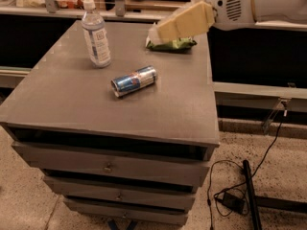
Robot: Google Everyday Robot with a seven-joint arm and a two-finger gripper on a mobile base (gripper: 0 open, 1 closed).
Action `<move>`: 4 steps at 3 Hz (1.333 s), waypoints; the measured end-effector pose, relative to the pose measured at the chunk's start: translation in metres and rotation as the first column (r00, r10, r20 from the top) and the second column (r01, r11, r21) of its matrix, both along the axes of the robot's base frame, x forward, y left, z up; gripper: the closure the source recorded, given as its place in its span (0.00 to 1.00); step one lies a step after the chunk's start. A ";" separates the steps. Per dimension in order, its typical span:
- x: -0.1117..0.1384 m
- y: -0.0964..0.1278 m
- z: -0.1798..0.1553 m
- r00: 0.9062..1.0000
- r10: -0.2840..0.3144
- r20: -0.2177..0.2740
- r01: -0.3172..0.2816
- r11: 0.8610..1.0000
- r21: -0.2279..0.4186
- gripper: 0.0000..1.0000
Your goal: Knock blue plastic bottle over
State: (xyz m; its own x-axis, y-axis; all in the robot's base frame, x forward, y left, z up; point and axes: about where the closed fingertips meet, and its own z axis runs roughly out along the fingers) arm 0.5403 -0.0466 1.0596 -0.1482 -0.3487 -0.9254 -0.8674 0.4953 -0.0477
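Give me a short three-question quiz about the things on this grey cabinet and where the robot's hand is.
1. True or false: the blue plastic bottle lies flat on the cabinet top.
2. Fill in: the blue-and-silver drink can lies on its ____.
3. Pick one: in this view the gripper is nearest to A) the green snack bag, B) the drink can, C) the bottle.
Key: 1 false, it stands upright. 2 side. 3 A; the gripper hangs at the bag, to the right of the bottle and apart from it.
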 end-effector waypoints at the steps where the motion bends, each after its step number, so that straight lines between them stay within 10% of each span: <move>1: -0.015 0.006 -0.012 1.000 -0.004 -0.021 0.003 1.000 -0.012 0.00; 3: 0.058 0.047 -0.063 0.993 -0.073 0.088 0.062 0.991 0.119 0.00; 4: 0.089 0.079 -0.068 0.992 -0.012 0.129 -0.007 0.990 0.144 0.00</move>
